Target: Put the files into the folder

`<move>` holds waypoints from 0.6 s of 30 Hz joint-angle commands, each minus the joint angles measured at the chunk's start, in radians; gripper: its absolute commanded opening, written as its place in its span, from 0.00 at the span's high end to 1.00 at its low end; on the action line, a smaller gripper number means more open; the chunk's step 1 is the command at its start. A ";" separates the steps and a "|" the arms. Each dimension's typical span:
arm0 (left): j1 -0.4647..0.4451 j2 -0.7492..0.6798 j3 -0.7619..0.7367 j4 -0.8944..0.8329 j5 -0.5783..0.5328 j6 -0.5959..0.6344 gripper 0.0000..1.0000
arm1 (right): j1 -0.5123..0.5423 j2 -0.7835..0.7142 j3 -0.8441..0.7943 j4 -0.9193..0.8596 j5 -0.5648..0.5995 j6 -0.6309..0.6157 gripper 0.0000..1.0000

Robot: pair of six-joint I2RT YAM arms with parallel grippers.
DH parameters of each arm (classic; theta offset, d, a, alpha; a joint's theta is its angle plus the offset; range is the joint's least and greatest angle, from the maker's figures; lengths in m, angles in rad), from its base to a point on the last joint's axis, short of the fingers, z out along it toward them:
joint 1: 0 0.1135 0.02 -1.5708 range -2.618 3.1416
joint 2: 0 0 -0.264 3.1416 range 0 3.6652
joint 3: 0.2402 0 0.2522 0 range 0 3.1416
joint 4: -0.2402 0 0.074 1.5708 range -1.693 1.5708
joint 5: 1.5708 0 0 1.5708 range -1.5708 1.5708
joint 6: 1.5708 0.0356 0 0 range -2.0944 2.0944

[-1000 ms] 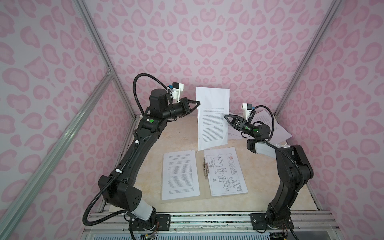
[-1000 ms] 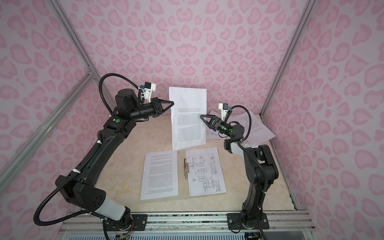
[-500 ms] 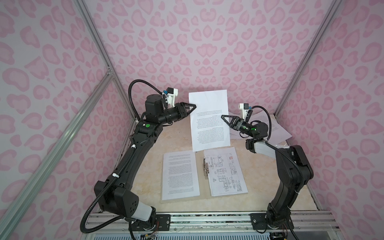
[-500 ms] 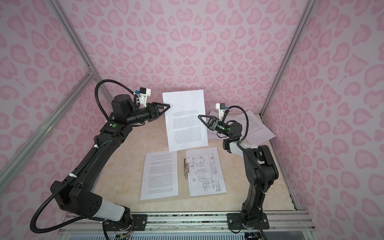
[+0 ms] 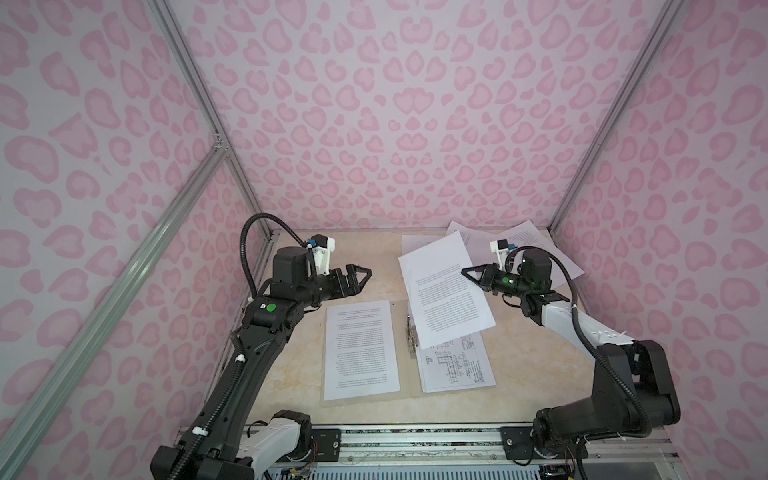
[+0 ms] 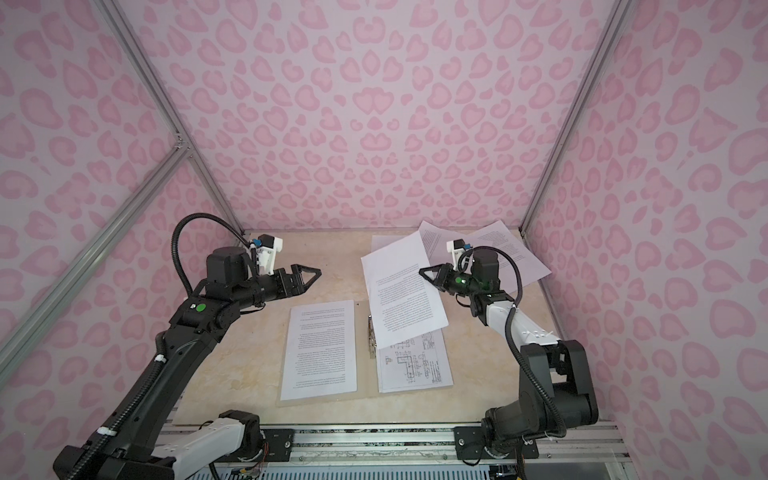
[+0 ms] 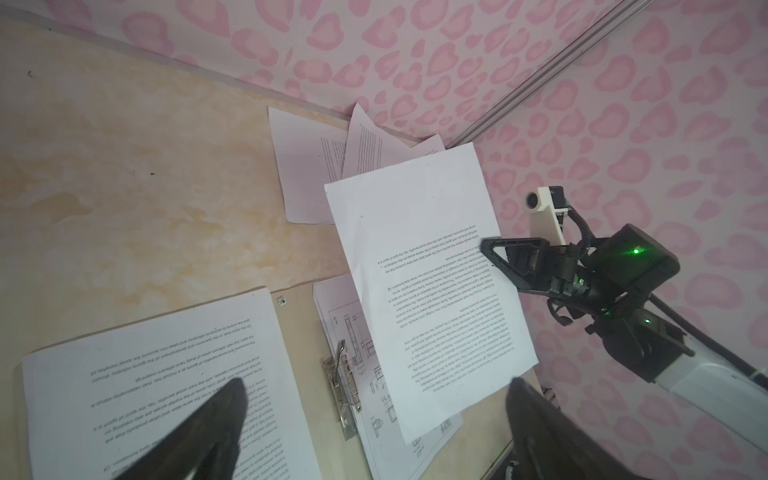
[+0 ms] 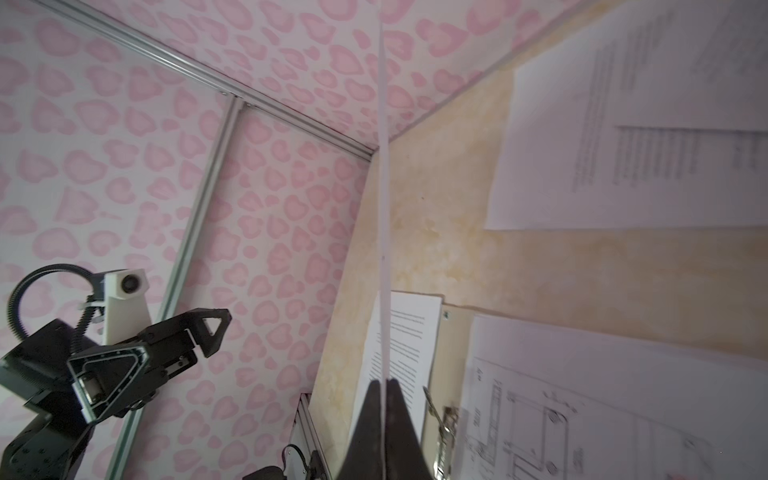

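Beyond the far left corner of the flat, open grey-beige cardboard folder (image 5: 409,374), the black left gripper (image 5: 365,274) is hovering with its fingers spread wide. A white printed text sheet (image 5: 359,345) is lying on the folder's left half and a white line-drawing sheet (image 5: 457,365) on its right half. The black right gripper (image 5: 464,272) is pinching the edge of another white tilted sheet (image 5: 444,291) above the folder's right half, while more loose white sheets (image 5: 540,245) are lying behind the folder.

Left gripper (image 5: 367,274) raised, pointing right, jaws spread wide. Right gripper (image 5: 465,272) facing it, jaws clamped on sheet (image 5: 440,291) edge.
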 commanded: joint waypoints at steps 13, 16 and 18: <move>-0.063 -0.057 -0.151 -0.036 -0.014 0.097 0.02 | 0.026 0.020 -0.183 -0.247 0.207 -0.270 1.00; -0.071 -0.064 -0.153 -0.038 -0.016 0.101 0.02 | 0.037 0.005 -0.197 -0.224 0.227 -0.244 1.00; -0.075 -0.065 -0.155 -0.037 -0.017 0.099 0.02 | 0.041 0.000 -0.202 -0.220 0.247 -0.227 1.00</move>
